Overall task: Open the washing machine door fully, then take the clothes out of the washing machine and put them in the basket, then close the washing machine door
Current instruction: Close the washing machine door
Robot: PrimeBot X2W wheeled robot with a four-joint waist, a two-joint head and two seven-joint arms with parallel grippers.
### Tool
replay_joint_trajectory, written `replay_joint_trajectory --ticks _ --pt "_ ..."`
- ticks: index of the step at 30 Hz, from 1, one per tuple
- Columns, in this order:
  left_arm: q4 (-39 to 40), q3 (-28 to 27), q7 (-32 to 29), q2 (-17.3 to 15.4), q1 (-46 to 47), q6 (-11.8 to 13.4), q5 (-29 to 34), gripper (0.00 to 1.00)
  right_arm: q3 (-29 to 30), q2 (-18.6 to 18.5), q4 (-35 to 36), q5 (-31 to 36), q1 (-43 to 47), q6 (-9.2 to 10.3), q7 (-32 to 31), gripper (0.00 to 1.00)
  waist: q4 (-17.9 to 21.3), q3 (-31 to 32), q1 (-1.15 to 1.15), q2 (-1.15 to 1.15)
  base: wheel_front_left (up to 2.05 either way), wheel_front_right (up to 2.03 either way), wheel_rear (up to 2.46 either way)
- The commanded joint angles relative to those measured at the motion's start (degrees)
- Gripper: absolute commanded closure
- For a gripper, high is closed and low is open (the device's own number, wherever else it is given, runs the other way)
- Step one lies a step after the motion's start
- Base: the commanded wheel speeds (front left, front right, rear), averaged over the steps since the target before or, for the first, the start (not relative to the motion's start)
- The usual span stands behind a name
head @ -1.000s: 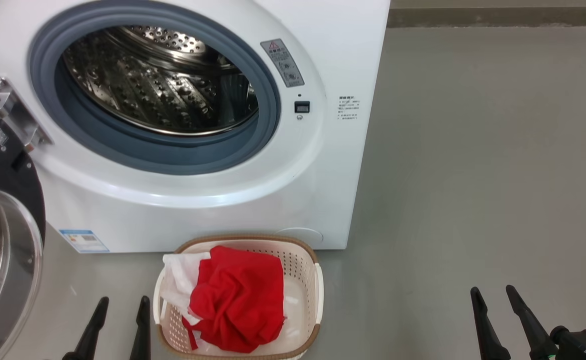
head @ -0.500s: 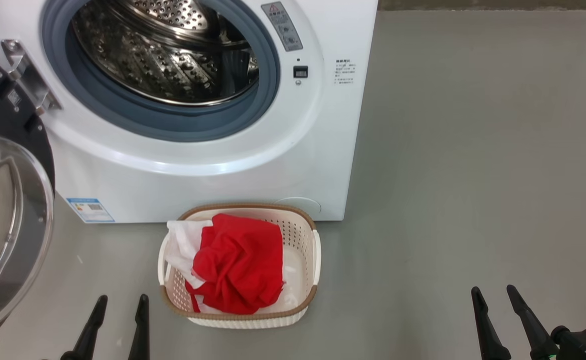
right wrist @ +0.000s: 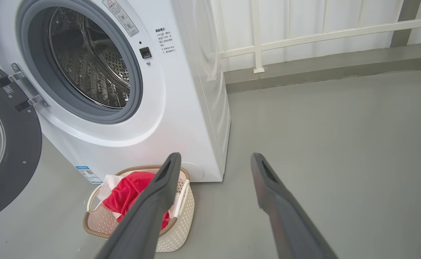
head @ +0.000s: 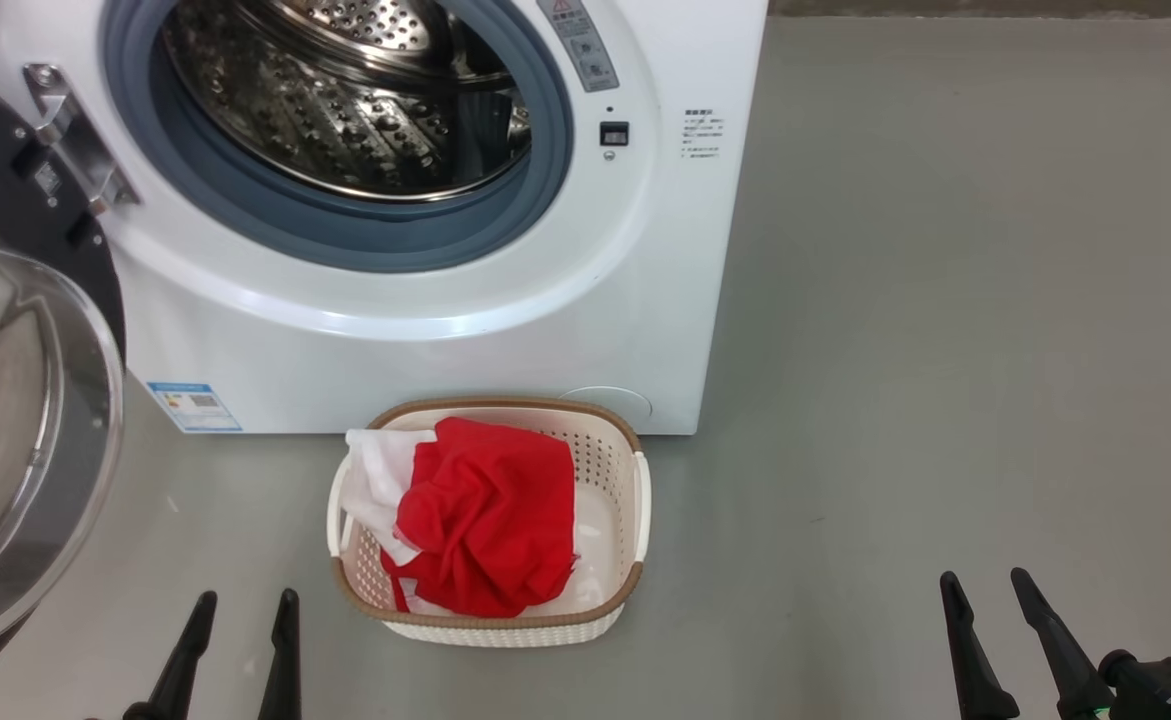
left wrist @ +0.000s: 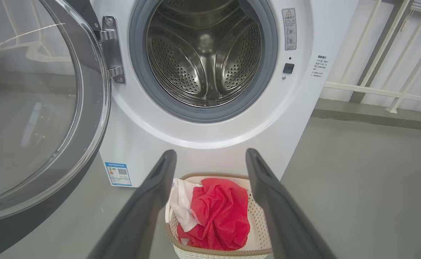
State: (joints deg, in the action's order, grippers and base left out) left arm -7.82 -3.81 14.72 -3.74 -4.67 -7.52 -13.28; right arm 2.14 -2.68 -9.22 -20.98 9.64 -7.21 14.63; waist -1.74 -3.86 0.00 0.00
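The washing machine (head: 425, 330) stands with its steel drum (left wrist: 205, 54) bare inside. Its black-rimmed glass door (head: 15, 400) hangs wide open at the left, also seen as the door (left wrist: 34, 108) in the left wrist view. The red and white clothes (head: 475, 515) lie bunched in the cream basket (head: 635, 500) on the floor before the machine. My left gripper (head: 245, 602) is open, low at the basket's left. My right gripper (head: 985, 580) is open, far to the basket's right. Both hold nothing.
Grey floor (head: 945, 300) stretches to the right of the machine. A white railing (right wrist: 321, 36) and a low kerb run behind it. The open door juts out over the floor at the left.
The head camera has tilted down, so machine and basket sit higher in the picture, then shifted slightly right. Both grippers keep their places and stay open.
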Motion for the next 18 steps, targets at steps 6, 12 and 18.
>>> replay_joint_trajectory --ticks 6,12,18 --pt "-0.03 -2.35 0.28 0.18 2.81 0.03 -1.21 0.0 -2.11 -0.67 0.88 0.86 -3.12 -0.28 0.37 0.0 -3.47 -0.32 0.0 0.0 0.0 0.0 0.0" --pt "-1.74 -2.58 0.28 0.65 2.71 0.03 -2.11 0.0 -5.1 -1.97 -0.41 1.01 -4.9 -0.28 0.37 0.0 -8.83 -0.16 0.0 0.0 0.0 0.0 0.0" --pt "-3.92 -2.7 0.28 0.83 2.29 0.03 -3.16 0.0 -8.67 -3.69 -1.98 0.47 -6.92 -0.28 0.37 0.0 -14.96 0.8 0.0 0.0 0.0 0.0 0.0"
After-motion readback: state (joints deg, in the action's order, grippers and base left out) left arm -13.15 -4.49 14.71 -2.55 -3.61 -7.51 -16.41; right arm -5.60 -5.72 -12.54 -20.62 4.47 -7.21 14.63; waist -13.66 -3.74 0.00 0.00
